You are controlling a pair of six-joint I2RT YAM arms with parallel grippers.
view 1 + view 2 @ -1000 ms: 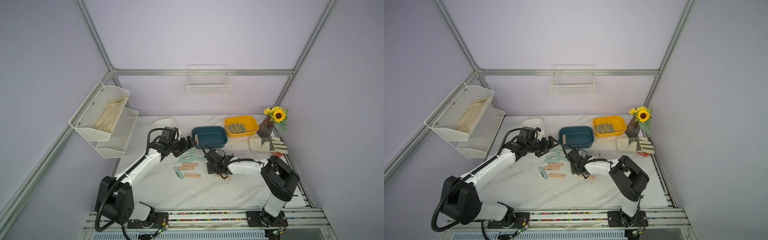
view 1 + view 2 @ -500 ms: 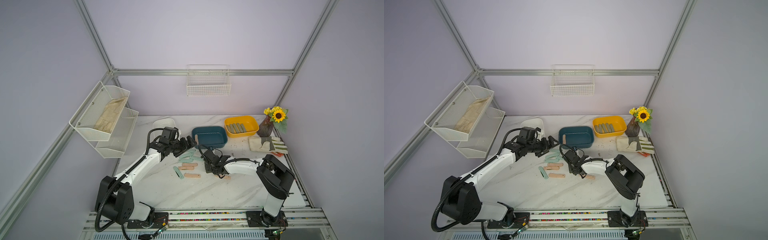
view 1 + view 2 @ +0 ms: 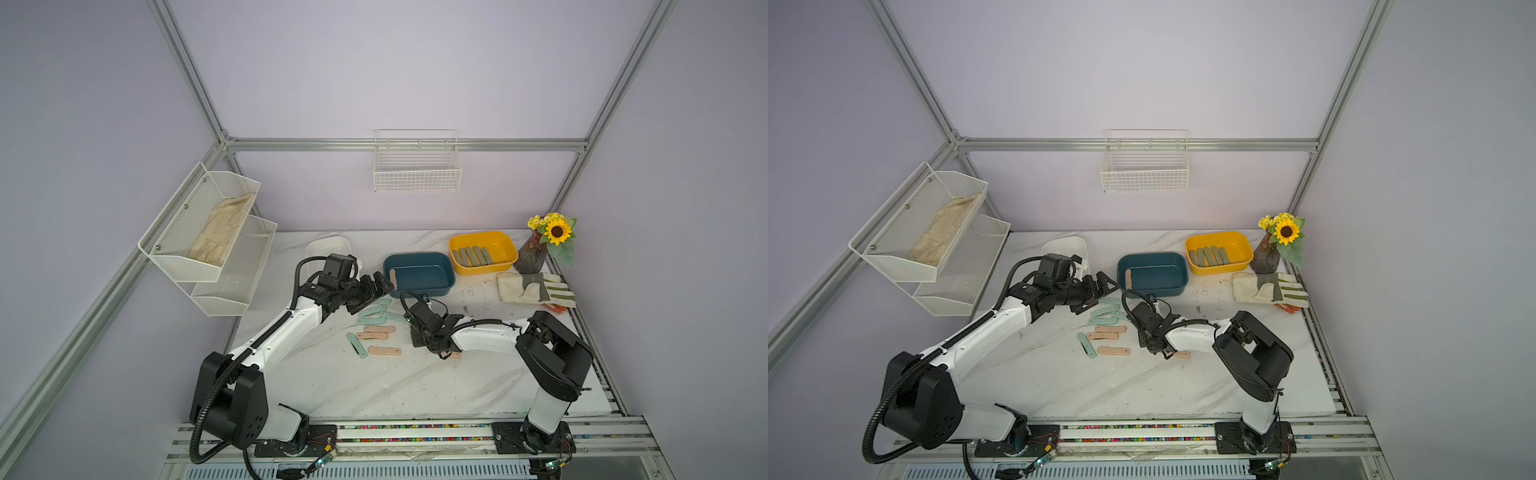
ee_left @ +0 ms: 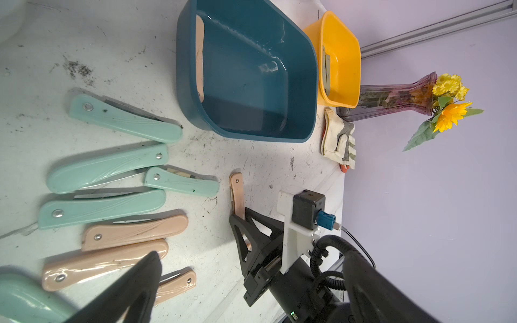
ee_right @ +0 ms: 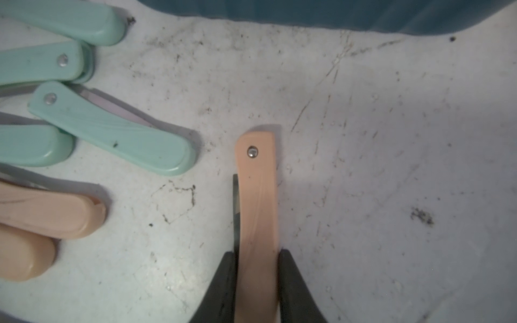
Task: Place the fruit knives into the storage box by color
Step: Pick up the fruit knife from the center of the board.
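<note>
The marble table (image 3: 332, 382) bears mint knives (image 3: 372, 321), pink knives (image 3: 384, 351), a blue tub (image 3: 419, 292), yellow tub (image 3: 484, 270), white tub (image 3: 328, 245), vase (image 3: 532, 253) and glove (image 3: 528, 286).

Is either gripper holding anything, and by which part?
The right gripper is shut on a peach pink knife, pinching its sides toward the end away from the rivet. The left gripper is open, holding nothing.

A: Left arm?
B: Stretched forward, left gripper (image 3: 380, 286) raised, jaws wide apart.
A: Right?
B: Forearm low, right gripper (image 5: 257, 253) angled down, fingers pinching a pink knife (image 5: 258, 201).
</note>
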